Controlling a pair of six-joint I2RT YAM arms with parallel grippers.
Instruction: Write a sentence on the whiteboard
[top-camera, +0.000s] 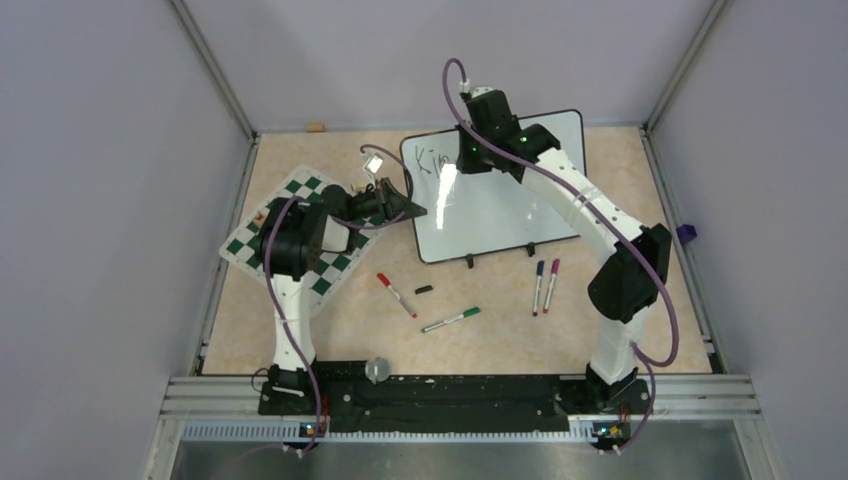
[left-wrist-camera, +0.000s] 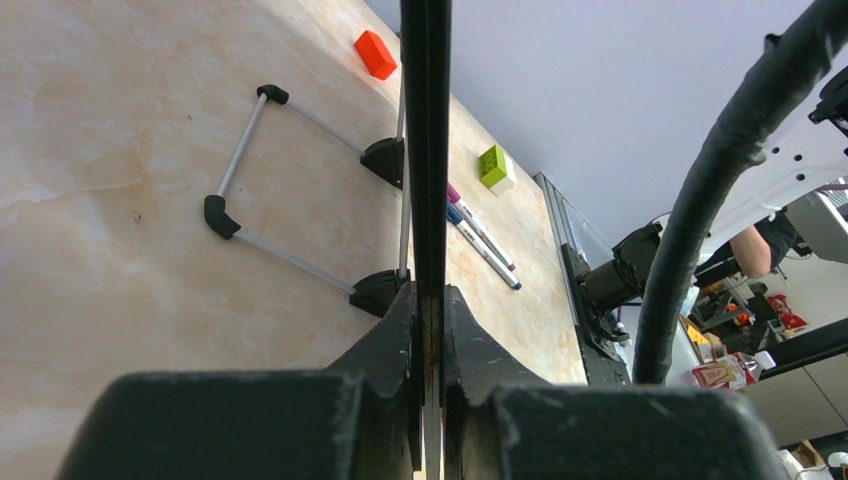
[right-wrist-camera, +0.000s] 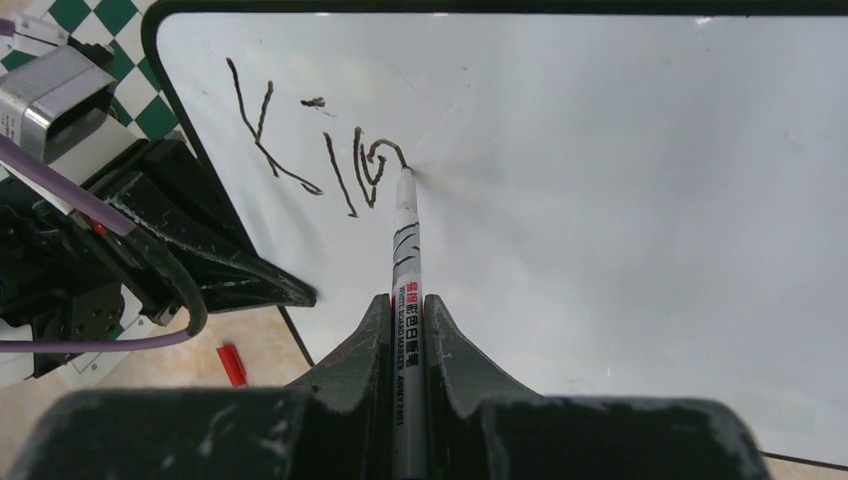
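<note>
Right wrist view showed the right tool (right-wrist-camera: 405, 315) squeezed shut on a white marker (right-wrist-camera: 404, 250). The marker's tip touched the whiteboard (right-wrist-camera: 620, 220) right at the end of the last letter. The sentence (right-wrist-camera: 310, 150) was only begun. It read about "Kin", in the upper left of the board. I think most of the writing was not done yet. The pen pointed straight out from the tool, likely so the tip could press down and draw thin lines.

In the top view the whiteboard sat in the upper middle of the desk (top-camera: 500, 345). The left tool (left-wrist-camera: 428, 300) was pinched shut on the board's left edge, probably to stop it sliding while the pen pushed. The left arm bent over the chess mat (top-camera: 312, 185) and reached right. The right arm rose from the lower right, bent at the elbow, and stretched up and left over the board.
</note>
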